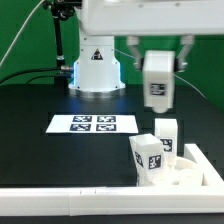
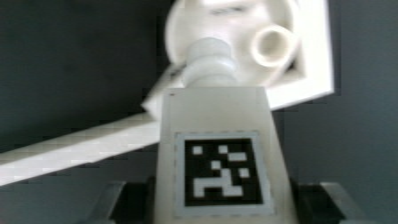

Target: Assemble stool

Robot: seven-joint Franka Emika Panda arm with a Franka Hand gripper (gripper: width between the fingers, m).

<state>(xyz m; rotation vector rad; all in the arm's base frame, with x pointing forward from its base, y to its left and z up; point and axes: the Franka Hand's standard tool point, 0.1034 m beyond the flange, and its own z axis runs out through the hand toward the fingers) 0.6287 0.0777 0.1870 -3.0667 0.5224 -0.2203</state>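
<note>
**Arm holding a stool leg above the table**

The arm is reaching down from its white base (image 1: 97, 68), and the gripper (image 1: 157, 62) is hanging in the air over the black table (image 1: 40, 150), its jaws closing narrowly on a white leg (image 1: 157, 85). The leg is a blocky plastic piece carrying a black-and-white square tag, with a rounded peg showing at its far end in the wrist view (image 2: 212, 120). Below, the round seat (image 1: 185, 178) is lying in the corner of the white border rail (image 1: 60, 206), with two tagged legs (image 1: 148, 158) standing upright on it. The marker board (image 1: 95, 124) is lying flat near the base.
</note>
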